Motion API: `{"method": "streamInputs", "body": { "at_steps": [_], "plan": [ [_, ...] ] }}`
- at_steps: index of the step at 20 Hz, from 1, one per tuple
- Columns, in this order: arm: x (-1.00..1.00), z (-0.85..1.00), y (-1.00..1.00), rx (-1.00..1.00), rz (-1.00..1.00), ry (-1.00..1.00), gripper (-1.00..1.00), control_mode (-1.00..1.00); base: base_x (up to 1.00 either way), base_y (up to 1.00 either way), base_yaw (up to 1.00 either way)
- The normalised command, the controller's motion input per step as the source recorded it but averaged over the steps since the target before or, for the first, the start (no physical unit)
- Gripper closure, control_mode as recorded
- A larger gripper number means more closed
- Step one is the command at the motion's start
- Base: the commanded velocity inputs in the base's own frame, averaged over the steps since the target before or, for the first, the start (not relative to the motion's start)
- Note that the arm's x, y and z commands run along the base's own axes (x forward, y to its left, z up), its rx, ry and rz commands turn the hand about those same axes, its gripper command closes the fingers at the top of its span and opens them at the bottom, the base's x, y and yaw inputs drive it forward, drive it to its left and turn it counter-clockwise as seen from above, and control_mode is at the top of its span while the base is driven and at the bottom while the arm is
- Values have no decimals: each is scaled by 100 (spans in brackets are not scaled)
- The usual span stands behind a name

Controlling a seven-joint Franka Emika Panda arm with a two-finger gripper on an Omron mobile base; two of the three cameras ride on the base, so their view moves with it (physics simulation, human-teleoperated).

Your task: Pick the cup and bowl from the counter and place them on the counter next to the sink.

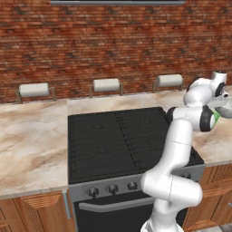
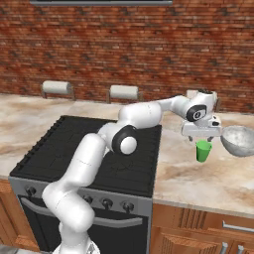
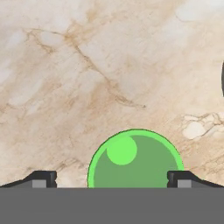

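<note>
Right now the end effector (image 2: 201, 138) hangs almost directly above the cup (image 2: 203, 150), jaws spread as wide as they go and gripping nothing. From the hand view, the cup's round green mouth (image 3: 135, 159) sits off toward the right fingertip, which overlaps its rim, so the approach is not yet lined up. My read is that the first pickup is in hand: the next move calls for centring over the cup, then a straight descent until the fingers flank the cup's wall, then a close. The bowl (image 2: 238, 140) rests just beyond the end effector, to its right in the right base view, close beside the cup. It is wide, shallow and mottled grey-white. The tabletop (image 3: 96, 65) is veined beige stone, smooth and flat.
</note>
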Motion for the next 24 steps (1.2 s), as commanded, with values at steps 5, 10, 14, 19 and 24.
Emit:
{"method": "streamInputs", "body": {
  "at_steps": [5, 10, 14, 19, 24],
  "plan": [
    [4, 0, -9, 0, 0, 3, -100, -100, 0, 0, 0],
    [2, -2, 0, 0, 0, 5, -100, -100, 0, 0, 0],
    [1, 0, 0, 0, 0, 9, -100, -100, 0, 0, 0],
    [0, -1, 5, 0, 0, 10, -100, -100, 0, 0, 0],
    [0, -12, 16, 1, 0, 6, -100, -100, 0, 0, 0]
  ]
}}
